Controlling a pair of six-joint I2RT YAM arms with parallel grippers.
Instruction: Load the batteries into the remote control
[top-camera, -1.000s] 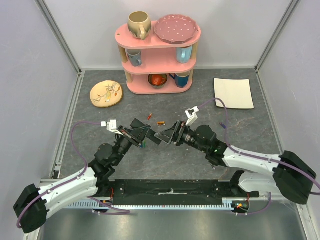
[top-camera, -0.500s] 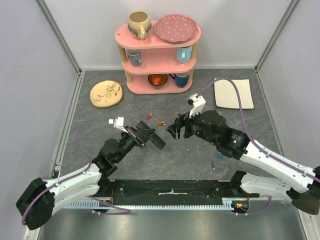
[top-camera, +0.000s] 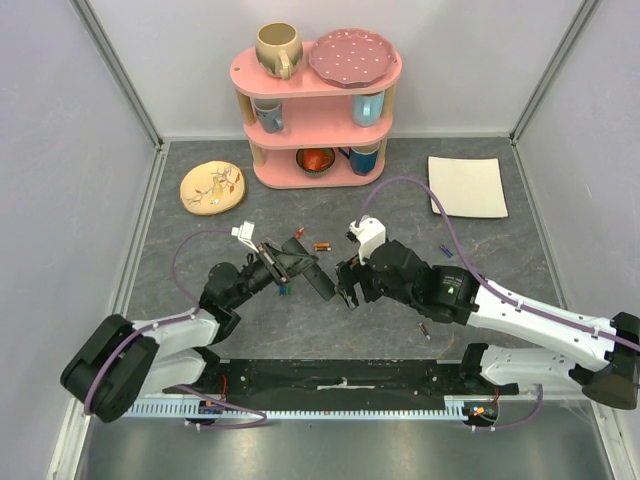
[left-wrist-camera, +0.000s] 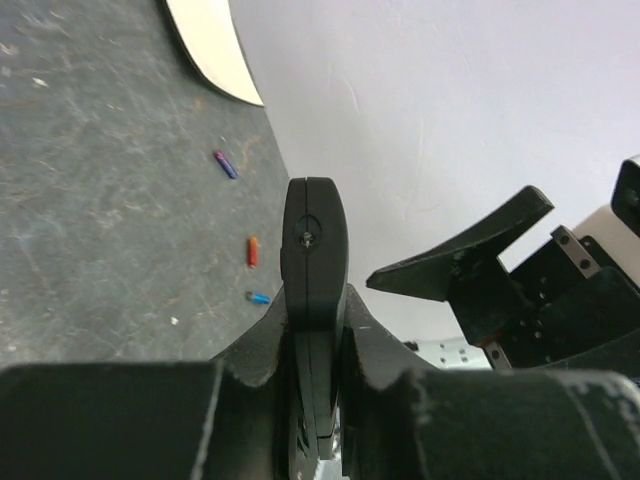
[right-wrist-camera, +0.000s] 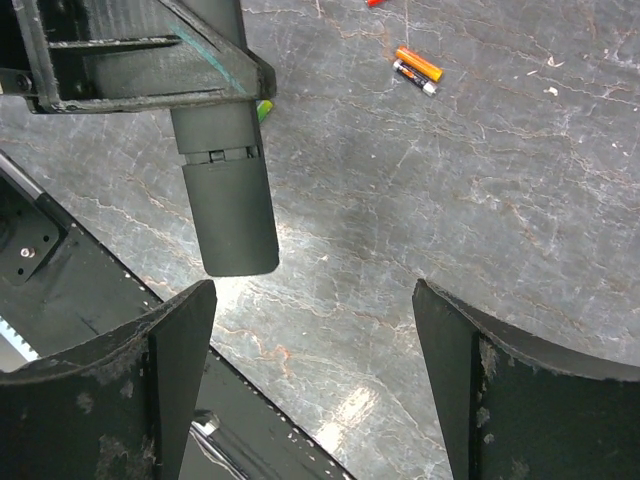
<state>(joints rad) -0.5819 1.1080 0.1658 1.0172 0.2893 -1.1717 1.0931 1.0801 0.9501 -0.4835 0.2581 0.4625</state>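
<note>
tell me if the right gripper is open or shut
Open: the right gripper has fingers wide apart, table showing between them, nothing held.

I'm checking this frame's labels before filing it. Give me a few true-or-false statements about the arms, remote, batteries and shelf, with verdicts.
1. The left gripper has its jaws shut on the remote control. True.
2. The right gripper grips a battery. False: its jaws stand open and empty.
3. An orange battery lies loose on the table. True.
4. The pink shelf is bare on top. False: a mug and a plate sit there.
</note>
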